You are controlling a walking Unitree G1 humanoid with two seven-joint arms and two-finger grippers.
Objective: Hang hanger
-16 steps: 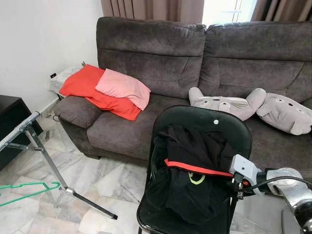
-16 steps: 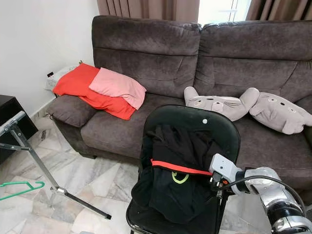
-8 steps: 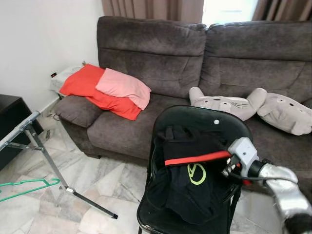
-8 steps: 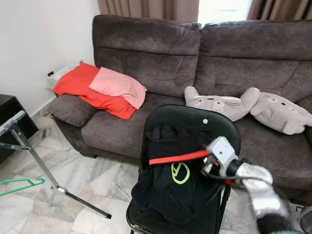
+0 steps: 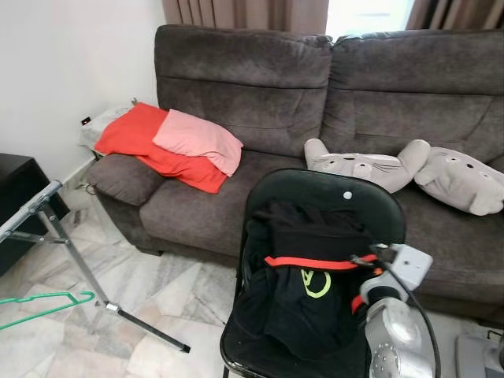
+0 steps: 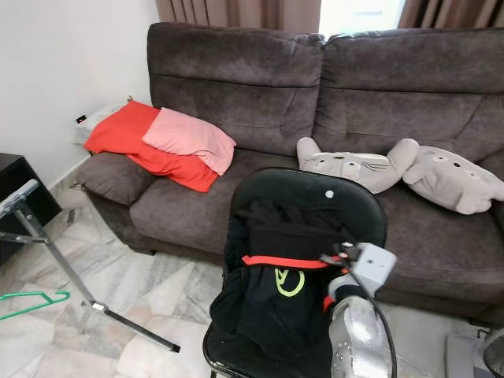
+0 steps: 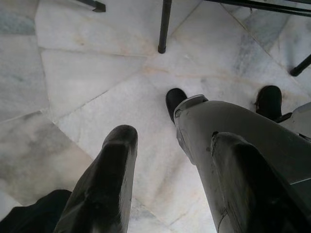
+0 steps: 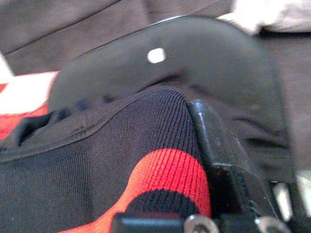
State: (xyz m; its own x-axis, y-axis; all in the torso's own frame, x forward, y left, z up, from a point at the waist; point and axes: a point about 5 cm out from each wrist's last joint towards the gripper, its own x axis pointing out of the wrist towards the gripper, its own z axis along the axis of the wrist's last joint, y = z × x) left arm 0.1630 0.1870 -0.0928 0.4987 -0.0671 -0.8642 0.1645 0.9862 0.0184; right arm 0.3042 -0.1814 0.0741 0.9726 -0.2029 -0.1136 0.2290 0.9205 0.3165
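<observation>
I see the grey sofa (image 5: pixel 315 102) beyond my right pincer (image 5: pixel 368 260), which is closed on the black garment (image 5: pixel 307 291) at its red band — draped on the black chair (image 5: pixel 331 193). The green hanger (image 5: pixel 47 303) hangs far off to the pincer's left, under the metal rack (image 5: pixel 71 252). My left pincer (image 7: pixel 170 189) hangs spread wide, holding nothing.

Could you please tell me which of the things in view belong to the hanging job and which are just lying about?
Part of the job:
black garment, its red band gripped by the right gripper
green hanger
metal rack
black chair

Just lying about:
sofa
red and pink pillows
grey plush toys
left gripper, idle, open
</observation>
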